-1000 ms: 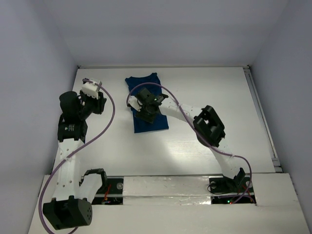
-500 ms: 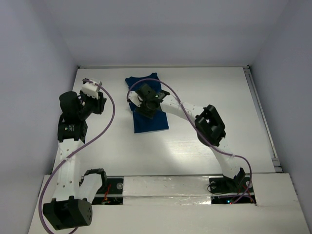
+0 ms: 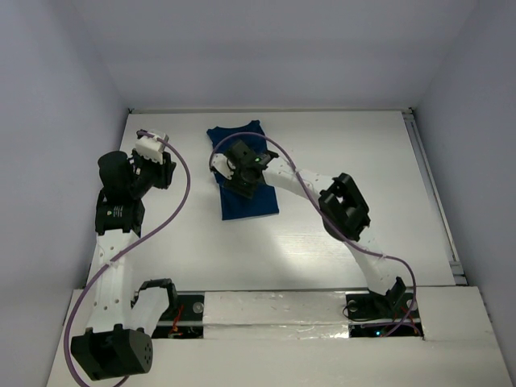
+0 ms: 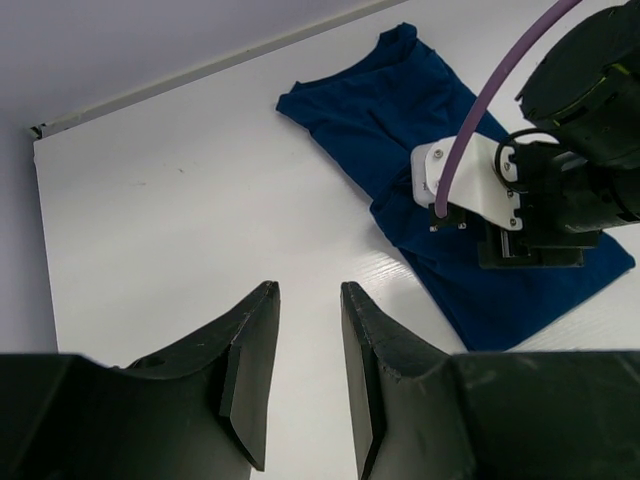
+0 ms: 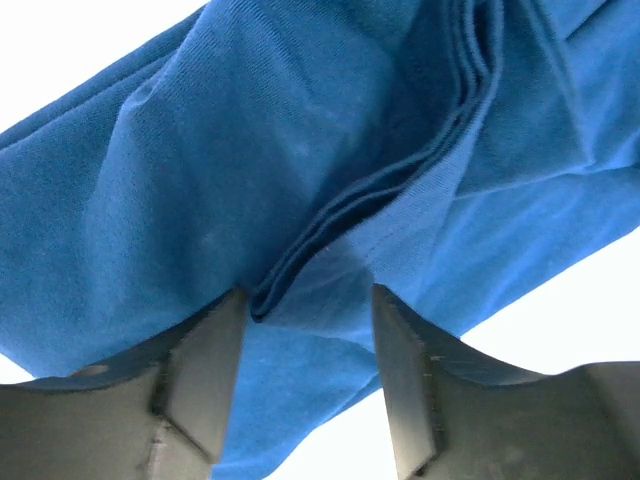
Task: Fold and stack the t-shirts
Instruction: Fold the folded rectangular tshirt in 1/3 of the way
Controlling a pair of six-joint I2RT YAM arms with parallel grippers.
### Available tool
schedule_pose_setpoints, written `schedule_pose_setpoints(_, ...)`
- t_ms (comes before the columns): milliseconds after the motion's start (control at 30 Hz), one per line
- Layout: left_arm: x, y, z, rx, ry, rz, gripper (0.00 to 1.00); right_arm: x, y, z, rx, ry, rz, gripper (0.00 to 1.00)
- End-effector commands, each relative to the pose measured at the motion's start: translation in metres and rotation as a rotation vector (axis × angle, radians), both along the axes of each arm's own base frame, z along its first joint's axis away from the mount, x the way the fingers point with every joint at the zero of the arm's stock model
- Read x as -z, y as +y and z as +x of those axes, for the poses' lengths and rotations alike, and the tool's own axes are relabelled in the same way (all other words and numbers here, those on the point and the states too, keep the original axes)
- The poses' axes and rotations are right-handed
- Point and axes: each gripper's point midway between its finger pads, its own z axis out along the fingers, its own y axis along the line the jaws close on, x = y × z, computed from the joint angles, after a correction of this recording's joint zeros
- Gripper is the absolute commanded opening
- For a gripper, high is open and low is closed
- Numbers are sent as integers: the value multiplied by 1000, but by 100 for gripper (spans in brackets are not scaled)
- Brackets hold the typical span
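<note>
Folding is partly done, by my reading: the t-shirt (image 3: pixel 251 205) lies as a long narrow strip at the upper centre of the overhead frame, on the white table (image 3: pixel 363 145). The right gripper (image 5: pixel 305 350) hangs over its middle, fingers apart on either side of a layered hem ridge, not clamped. Next it likely must close on the top folded layer and shift it a little. The left gripper (image 4: pixel 305 370), jaws narrowly parted and empty, sits at frame left, well apart. The purple cable (image 4: pixel 493 90) arches above the cloth.

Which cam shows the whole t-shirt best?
Left wrist: the t-shirt lies nearly whole and large, collar and sleeve clear. Top external shows it small, its middle under the right gripper. Right wrist shows only stacked folds close up.
</note>
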Motion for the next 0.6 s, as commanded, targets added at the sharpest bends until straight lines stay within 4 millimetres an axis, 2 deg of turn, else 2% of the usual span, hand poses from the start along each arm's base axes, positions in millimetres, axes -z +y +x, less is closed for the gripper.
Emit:
schedule_pose_setpoints(0, -11, -1, -2, 9, -45, 7, 28, -2, 8, 3, -14, 6, 19, 57)
schedule_pose_setpoints(67, -11, 0, -1, 8, -46, 9, 28, 4, 7, 4, -13, 11, 4, 49)
schedule_pose_setpoints(100, -12, 0, -1, 8, -47, 9, 28, 4, 7, 5, -10, 9, 3, 28)
schedule_pose_setpoints(167, -12, 0, -1, 7, -49, 11, 28, 0, 6, 10, 8, -18, 1, 5)
schedule_pose_setpoints(200, -13, 0, -1, 5, -52, 12, 28, -2, 1, 15, 23, -32, 3, 0)
schedule_pose_setpoints(300, -13, 1, 0, 4, -51, 12, 28, -16, 2, 25, 42, -69, 34, 0)
schedule_pose_setpoints(467, -10, -1, 2, 12, -42, 7, 28, -33, -10, 43, 79, -107, 40, 0)
schedule_pose_setpoints(567, -7, -2, 3, 20, -34, 4, 28, -44, -20, 61, 125, -149, 48, 0)
